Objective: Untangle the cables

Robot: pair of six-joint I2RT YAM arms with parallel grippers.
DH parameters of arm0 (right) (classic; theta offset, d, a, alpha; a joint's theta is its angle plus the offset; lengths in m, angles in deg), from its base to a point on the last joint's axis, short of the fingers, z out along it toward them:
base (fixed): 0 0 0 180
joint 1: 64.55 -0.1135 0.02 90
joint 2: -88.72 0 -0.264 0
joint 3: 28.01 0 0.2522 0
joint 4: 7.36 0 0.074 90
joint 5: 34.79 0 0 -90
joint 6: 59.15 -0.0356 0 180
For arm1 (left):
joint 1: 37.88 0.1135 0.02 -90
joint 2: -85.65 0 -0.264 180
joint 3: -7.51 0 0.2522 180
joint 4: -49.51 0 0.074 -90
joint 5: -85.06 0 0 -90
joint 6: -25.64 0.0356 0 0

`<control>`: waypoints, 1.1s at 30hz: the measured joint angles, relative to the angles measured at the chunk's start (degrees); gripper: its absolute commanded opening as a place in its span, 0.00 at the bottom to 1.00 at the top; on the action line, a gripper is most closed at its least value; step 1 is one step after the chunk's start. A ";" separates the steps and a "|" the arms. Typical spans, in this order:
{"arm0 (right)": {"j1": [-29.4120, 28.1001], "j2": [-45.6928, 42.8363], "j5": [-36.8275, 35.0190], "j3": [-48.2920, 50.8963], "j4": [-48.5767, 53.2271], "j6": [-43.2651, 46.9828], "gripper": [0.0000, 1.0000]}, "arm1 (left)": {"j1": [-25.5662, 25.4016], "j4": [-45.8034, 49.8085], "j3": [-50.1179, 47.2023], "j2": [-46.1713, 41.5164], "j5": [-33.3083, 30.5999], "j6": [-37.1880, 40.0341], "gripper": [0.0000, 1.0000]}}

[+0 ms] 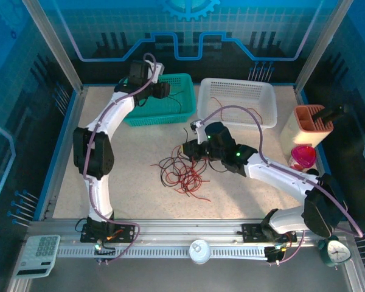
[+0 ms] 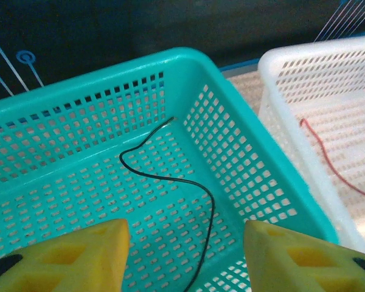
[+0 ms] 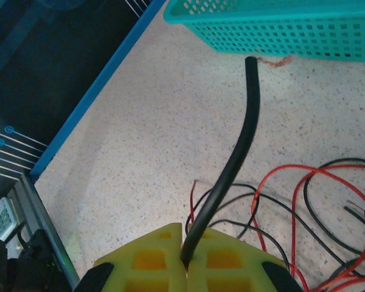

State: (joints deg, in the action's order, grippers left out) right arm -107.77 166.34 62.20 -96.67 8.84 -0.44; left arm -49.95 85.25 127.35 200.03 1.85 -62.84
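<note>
Red and black cables (image 1: 181,171), teal basket (image 1: 161,119), white basket (image 1: 236,81), speckled table (image 1: 131,194).

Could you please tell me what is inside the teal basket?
One black cable lies curled on the basket floor. The fingers of the left gripper hide the nearest floor strip.

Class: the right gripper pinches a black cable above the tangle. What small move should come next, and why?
Probably the right gripper should lift its black cable slowly clear of the tangle, toward the teal basket. Its jaws are shut on that cable, the red and black pile lies just beside it, and a black wire already lies in that basket.
</note>
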 measured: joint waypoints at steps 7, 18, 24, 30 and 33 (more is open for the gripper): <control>0.13 3.04 1.16 -9.66 2.84 1.86 0.00 | 0.02 -7.21 -19.10 -25.51 2.80 -9.68 0.62; 4.15 5.01 3.80 -27.56 8.20 4.24 0.00 | -0.96 -18.82 -46.12 -44.83 12.33 -23.85 0.67; 5.44 5.01 4.90 -31.47 9.79 4.42 0.00 | -6.29 -20.63 -47.50 -45.68 14.69 -23.21 0.68; 6.29 4.20 5.35 -32.96 10.78 4.42 0.00 | -11.89 -21.46 -44.17 -44.98 15.13 -18.12 0.68; 6.56 3.23 5.51 -32.96 11.30 4.44 0.00 | -13.27 -22.01 -43.85 -44.78 14.91 -16.37 0.67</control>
State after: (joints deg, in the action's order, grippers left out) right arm -101.21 169.58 67.71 -129.63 20.14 4.00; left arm -63.22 63.24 83.51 155.25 16.75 -79.21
